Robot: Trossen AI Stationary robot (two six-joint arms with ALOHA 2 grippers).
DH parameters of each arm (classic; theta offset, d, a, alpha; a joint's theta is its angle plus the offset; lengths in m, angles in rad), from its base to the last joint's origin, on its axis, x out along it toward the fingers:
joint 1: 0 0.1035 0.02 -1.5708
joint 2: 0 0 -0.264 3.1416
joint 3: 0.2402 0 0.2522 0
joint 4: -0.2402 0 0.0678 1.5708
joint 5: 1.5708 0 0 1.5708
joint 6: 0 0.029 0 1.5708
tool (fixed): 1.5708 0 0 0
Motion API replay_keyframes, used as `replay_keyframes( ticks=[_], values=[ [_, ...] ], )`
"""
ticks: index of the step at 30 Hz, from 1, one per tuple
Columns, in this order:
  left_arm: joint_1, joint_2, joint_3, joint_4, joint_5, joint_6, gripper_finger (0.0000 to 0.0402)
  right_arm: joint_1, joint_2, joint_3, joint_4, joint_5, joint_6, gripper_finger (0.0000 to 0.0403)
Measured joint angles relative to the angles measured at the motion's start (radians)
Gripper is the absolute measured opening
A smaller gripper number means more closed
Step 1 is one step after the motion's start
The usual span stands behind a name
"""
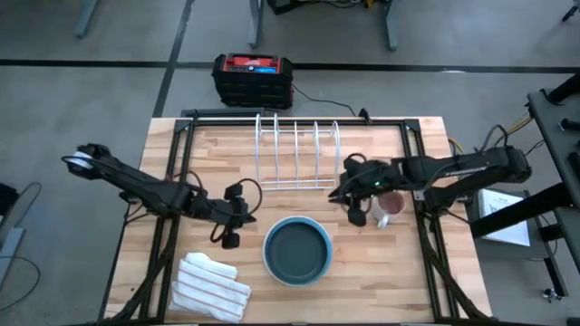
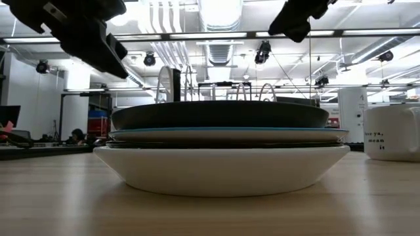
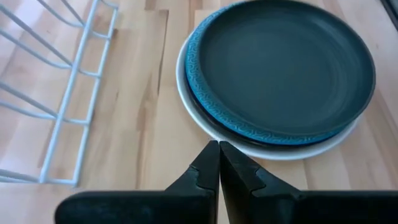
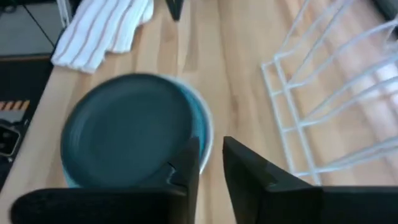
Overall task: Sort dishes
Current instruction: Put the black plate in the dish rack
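Legible text noted on one item only: the white mug (image 2: 392, 133), standing right of the stacked dishes (image 2: 221, 149), carries dark lettering, partly cut off, reading "se ya, mean it". Nothing else is readable.

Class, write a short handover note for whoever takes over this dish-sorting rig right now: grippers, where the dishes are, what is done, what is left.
Left gripper: shut, empty, above the table just left of the stack.
Right gripper: fingers slightly apart, empty, raised right of the rack, next to the mug.
Dishes: all in one stack at the table's front centre. The dark dish is on top, a blue rim shows under it, and the white dish is at the bottom. The low view shows thin layers between them, but not a clear count.
Done: nothing; the rack slots are bare.
Left: lift each dish off the stack and sort it, probably into the rack.
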Motion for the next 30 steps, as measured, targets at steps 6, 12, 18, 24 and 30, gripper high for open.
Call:
replay_keyframes(
  ticks=[6,12,18,24,30],
  values=[
    [0.0,0.031,0.002,0.022,-0.001,-0.016,0.0,0.071,0.136,0.032,0.0,0.004,0.077,0.01],
    [0.0,0.03,0.015,0.028,-0.019,-0.016,0.0,0.086,0.276,0.064,-0.007,0.01,0.137,0.0123],
    [0.0,0.03,0.015,0.028,-0.02,-0.016,0.0,0.086,0.393,0.124,-0.055,0.011,0.149,0.0141],
    [0.0,0.03,0.015,0.03,-0.029,-0.016,0.0,0.077,0.477,0.161,-0.057,0.018,0.132,0.0141],
    [0.0,0.031,0.014,0.036,-0.031,-0.016,0.0,0.061,0.523,0.169,-0.061,0.028,0.135,0.0144]
  ],
)
